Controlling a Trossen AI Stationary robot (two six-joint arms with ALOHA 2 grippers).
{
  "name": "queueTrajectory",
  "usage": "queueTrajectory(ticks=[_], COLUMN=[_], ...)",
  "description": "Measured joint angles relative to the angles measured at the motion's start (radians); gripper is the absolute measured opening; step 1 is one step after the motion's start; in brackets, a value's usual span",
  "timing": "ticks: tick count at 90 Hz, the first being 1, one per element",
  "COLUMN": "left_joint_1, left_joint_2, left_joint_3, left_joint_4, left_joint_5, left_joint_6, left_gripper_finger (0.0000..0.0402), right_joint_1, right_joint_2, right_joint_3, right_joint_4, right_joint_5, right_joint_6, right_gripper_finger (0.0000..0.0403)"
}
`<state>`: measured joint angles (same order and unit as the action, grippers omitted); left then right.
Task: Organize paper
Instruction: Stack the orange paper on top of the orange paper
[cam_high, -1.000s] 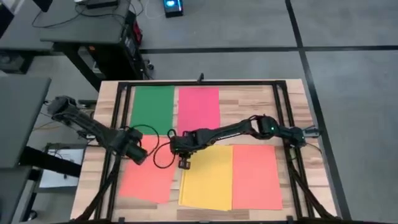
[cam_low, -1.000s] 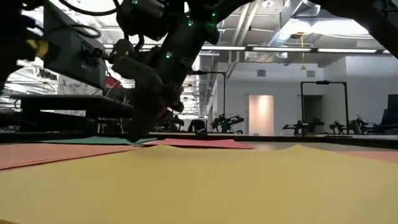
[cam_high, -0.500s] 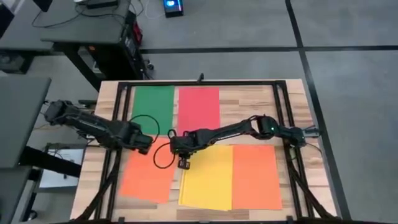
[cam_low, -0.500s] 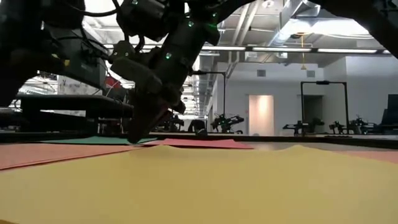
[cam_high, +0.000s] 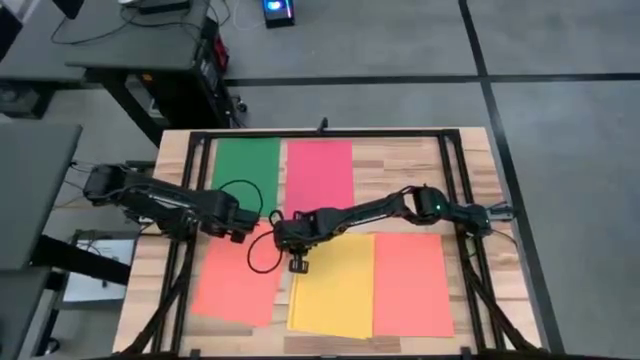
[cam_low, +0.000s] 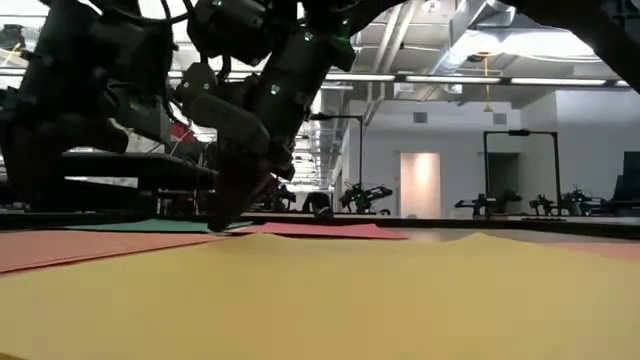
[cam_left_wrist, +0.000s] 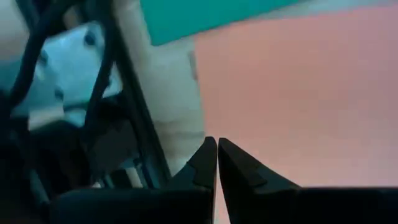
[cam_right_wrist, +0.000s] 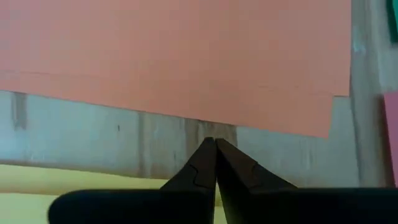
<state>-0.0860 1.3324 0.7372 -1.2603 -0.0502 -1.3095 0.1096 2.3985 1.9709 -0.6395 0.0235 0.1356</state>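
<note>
Bare table (cam_high: 405, 160) beside the pink-red sheet (cam_high: 319, 175) lies open; both arms crowd the middle.

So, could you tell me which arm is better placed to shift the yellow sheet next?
Probably the right. Its claw sits shut at the yellow sheet's upper-left corner, over the bare wood strip beside it. The left claw, also shut, is over the tilted orange sheet, farther from the yellow.

1. High view: overhead, straight down on the whole wooden table (cam_high: 400, 165).
2. Low view: table height, level across the yellow sheet (cam_low: 330, 300) toward the room.
3. Left wrist view: close above the left orange sheet (cam_left_wrist: 298, 93).
4. Right wrist view: close above that same sheet's edge and bare wood.
</note>
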Motion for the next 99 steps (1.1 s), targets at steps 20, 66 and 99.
queueTrajectory(ticks=[20,66,99], left_joint_1=[0.103,0.355,0.461], left_joint_2=[0.118,0.274,0.273], left_joint_3=[0.0,0.003,0.0], left_joint_4=[0.0,0.012,0.015], left_joint_5=[0.063,0.091,0.141], left_joint_6=[0.322,0.778,0.831], left_gripper_finger=[0.0,0.0,0.0], right_joint_1=[0.015,0.018,0.019], right_joint_2=[0.0,0.0,0.002], right_joint_3=[0.0,0.0,0.0], right_joint_4=[0.028,0.002,0.001], right_joint_5=[0.0,-0.002,-0.002], right_joint_6=[-0.017,-0.039,-0.039], right_gripper_finger=[0.0,0.0,0.0])
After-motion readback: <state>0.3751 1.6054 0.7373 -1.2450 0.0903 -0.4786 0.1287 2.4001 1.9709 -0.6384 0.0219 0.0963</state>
